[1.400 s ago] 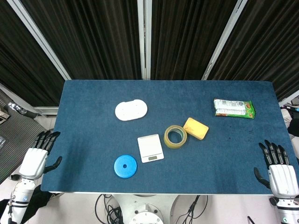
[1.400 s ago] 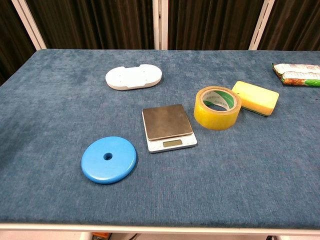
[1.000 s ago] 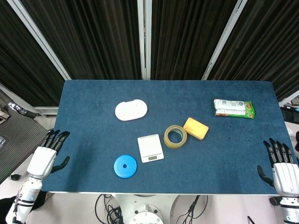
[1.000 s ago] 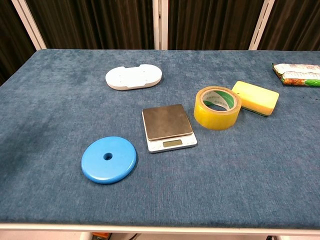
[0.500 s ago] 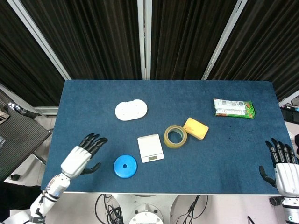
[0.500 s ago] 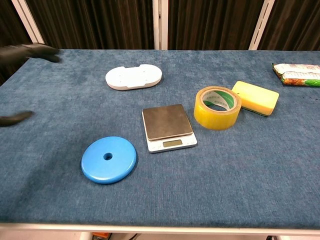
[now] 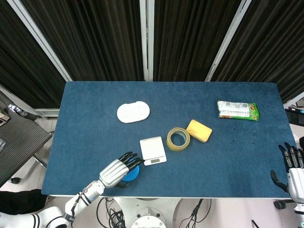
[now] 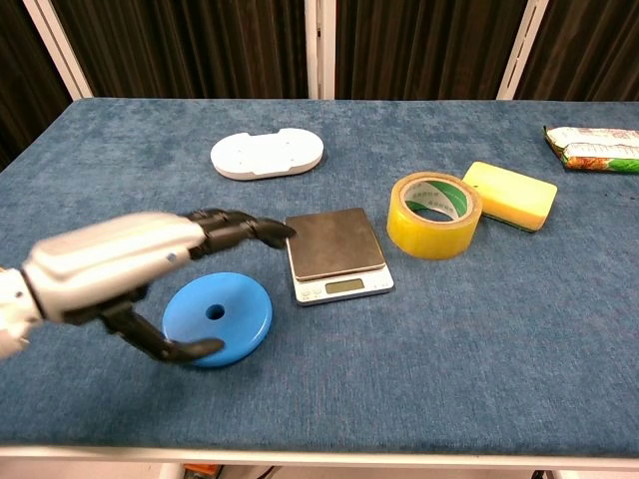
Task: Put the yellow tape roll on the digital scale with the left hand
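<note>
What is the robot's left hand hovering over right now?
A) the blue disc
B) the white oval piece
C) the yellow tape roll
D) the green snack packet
A: the left hand, open and holding nothing, is above the blue disc, its fingers pointing toward the digital scale.

left hand [image 8: 120, 274]: a silver-grey shell covers the back, smooth and a bit shiny; the fingers [image 8: 240, 228] and the thumb are black.
left hand from the head view [image 7: 118, 170]: same silver-grey back with thin black fingers.
left wrist and arm [image 7: 85, 194]: a short dark ring sits behind the hand, then a white rounded sleeve with black bands.
right hand [image 7: 295, 172]: a silver-grey back with black fingers and a black thumb at the side; only part of it shows at the picture's edge.
</note>
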Controlling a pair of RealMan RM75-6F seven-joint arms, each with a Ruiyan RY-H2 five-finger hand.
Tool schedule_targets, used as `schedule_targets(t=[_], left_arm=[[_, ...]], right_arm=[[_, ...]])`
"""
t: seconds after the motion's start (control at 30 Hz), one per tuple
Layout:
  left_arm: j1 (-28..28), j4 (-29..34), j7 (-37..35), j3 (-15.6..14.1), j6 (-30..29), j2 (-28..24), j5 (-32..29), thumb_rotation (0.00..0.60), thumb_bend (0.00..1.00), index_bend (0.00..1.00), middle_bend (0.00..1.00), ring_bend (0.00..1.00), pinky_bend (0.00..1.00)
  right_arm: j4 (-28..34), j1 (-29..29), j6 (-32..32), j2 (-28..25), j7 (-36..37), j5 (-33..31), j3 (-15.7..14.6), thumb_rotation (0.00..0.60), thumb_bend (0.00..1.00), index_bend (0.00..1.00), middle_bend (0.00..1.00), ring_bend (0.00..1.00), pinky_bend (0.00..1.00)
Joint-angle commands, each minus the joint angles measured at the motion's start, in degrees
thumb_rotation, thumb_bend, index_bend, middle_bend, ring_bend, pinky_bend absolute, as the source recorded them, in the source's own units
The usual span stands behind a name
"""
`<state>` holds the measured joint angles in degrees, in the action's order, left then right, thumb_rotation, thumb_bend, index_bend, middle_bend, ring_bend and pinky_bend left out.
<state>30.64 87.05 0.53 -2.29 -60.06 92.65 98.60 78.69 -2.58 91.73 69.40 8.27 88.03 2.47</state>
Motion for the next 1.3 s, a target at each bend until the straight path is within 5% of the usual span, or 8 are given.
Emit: schedule_targets(t=[0.03, 1.3], left_arm=[[0.95, -1.94, -0.92, -0.5, 0.83, 1.73, -0.34, 0.6, 0.28, 0.03, 0.11, 0.0, 0.0], [4.03, -10.0, -4.24, -2.3, 2.43, 7.41, -3.71, 0.6, 0.29, 0.03, 0.12, 0.0, 0.0]], right_arm=[[-0.61, 0.0, -0.29, 0.23, 0.46, -0.44, 0.17, 0.6, 0.28, 0.0, 0.0, 0.0, 0.0], [-2.68, -0.08, -1.38, 1.3, 1.03, -1.29, 0.29, 0.6, 0.28, 0.0, 0.0, 0.0, 0.0]])
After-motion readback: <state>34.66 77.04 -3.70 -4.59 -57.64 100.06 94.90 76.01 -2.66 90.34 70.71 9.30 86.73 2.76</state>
